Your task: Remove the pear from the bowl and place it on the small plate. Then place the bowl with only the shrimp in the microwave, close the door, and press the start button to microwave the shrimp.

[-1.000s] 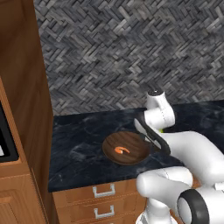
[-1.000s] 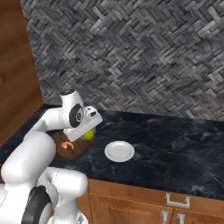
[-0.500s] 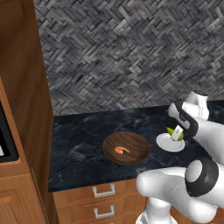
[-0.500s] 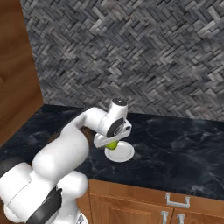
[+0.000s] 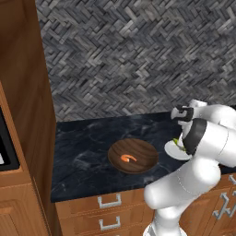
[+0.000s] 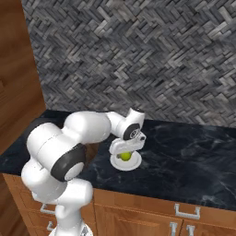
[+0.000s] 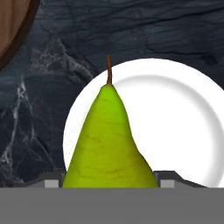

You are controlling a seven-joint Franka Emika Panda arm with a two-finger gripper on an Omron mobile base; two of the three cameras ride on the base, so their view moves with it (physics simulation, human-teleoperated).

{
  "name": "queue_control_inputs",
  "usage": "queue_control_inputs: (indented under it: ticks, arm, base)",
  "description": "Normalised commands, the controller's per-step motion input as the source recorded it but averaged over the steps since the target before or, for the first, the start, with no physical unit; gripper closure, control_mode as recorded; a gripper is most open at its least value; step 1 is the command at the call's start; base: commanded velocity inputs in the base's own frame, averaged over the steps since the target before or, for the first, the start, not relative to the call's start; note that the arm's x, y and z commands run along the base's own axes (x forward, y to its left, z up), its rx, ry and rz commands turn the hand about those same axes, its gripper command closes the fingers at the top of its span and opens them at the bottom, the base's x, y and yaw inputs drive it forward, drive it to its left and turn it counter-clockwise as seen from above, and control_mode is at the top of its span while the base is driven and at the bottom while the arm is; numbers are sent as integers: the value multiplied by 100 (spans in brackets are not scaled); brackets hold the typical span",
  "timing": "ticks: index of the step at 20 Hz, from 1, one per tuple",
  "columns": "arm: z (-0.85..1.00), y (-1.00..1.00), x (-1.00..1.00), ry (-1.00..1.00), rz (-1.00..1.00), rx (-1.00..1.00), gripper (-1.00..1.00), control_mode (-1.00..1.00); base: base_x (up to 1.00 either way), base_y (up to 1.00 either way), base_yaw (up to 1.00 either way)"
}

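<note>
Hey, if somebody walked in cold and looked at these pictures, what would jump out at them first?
Probably the yellow-green pear, large in the hand view, held in the gripper right over the small white plate. Next, the white arm bent over the dark marble counter, and the brown wooden bowl beside the plate with the orange shrimp alone in it.

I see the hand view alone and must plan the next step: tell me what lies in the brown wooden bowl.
Observer: The wide dark-brown wooden bowl holds one curved orange shrimp, nothing else.
Operator: Now tell me where that bowl sits from the white plate.
Observer: In the left base view it sits left of the small round white plate, apart from it, both on the dark stone counter.
</note>
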Motion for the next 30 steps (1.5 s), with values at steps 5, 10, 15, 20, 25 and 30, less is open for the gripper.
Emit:
queue_control_inputs:
  ticks: [5,10,15,20,25,30]
  arm:
    - [-48,0,19,7,0,0,100,-100]
    - [-48,0,18,4,0,0,-100,-100]
    - [-11,0,2,1,0,0,-100,-100]
    - [54,5,-25,-1,0,0,-100,-100]
    - [35,15,-15,-3,0,0,-100,-100]
    - [-2,7,0,0,0,0,-100,-100]
  base:
    - [0,0,0]
    - [0,0,0]
    - [0,0,0]
    - [0,0,0]
    - [0,0,0]
    - [0,0,0]
